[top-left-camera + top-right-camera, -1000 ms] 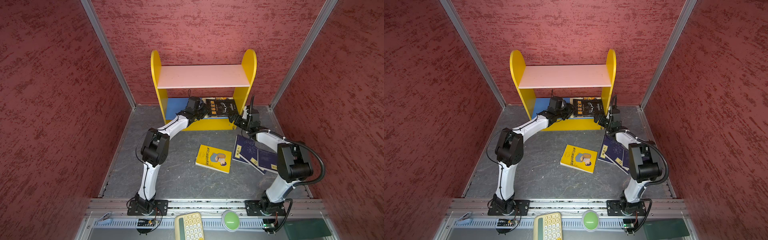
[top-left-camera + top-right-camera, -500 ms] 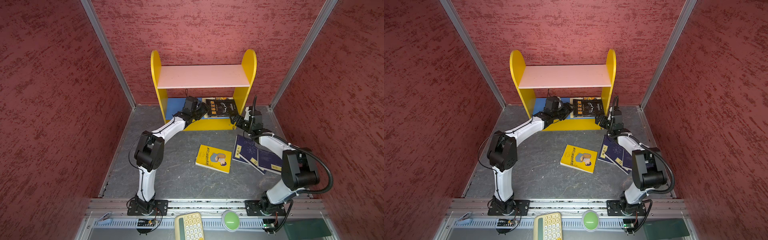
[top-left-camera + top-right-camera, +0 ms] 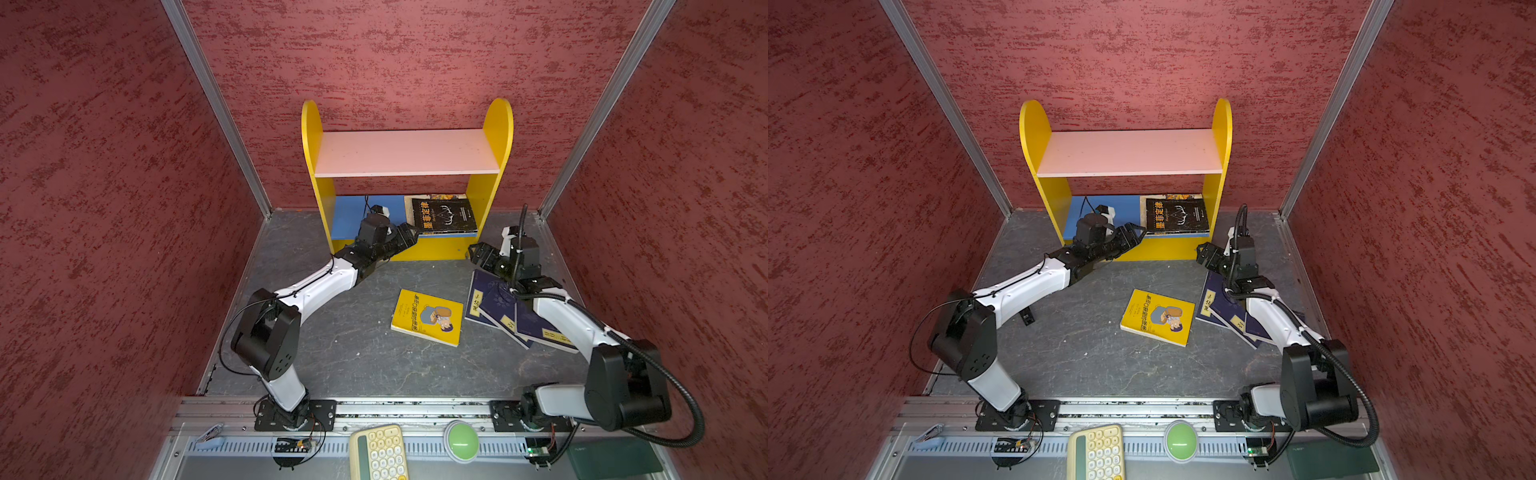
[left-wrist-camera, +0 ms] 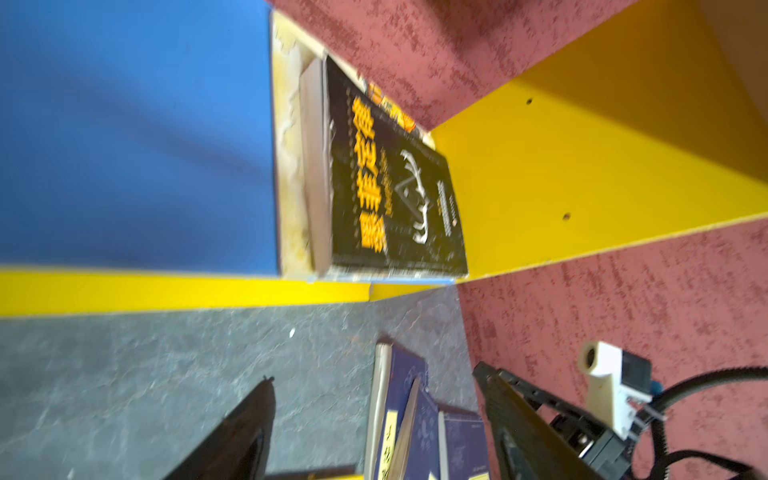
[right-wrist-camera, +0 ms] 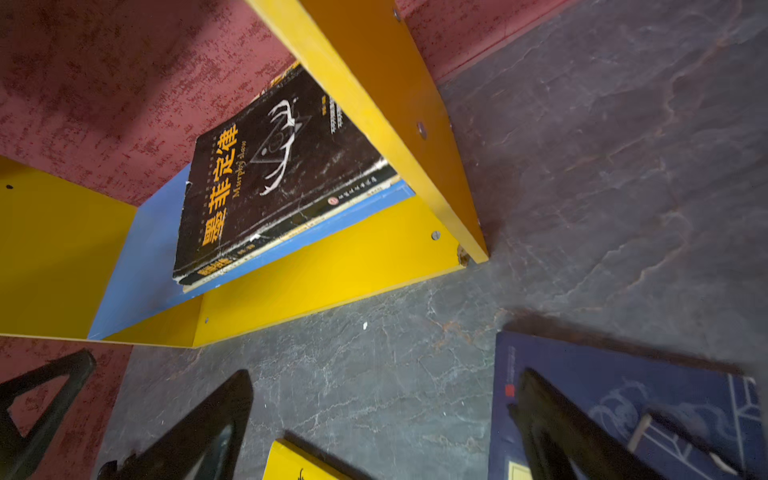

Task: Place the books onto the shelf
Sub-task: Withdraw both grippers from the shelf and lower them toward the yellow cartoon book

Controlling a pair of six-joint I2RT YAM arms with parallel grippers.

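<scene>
k: where's your left gripper [image 3: 409, 234]?
me: at the front of the shelf [image 3: 498, 124], just beside the black book [image 3: 444, 214]. can't tell if it touches. jaws wide apart, nothing between them. wrist view blurred, finger bases cut off.
k: right one?
me: my right gripper [image 3: 478, 252] is near the shelf's right foot, jaws fully spread, empty.
k: books?
me: black book lies flat on the blue lower board, right end, on a cream book [image 4: 291, 166] showing only its edge. yellow book [image 3: 428, 318] is flat on the floor [image 3: 332, 345]. navy books [image 3: 490, 297] are fanned beside it, partly under my right arm, count unclear.
</scene>
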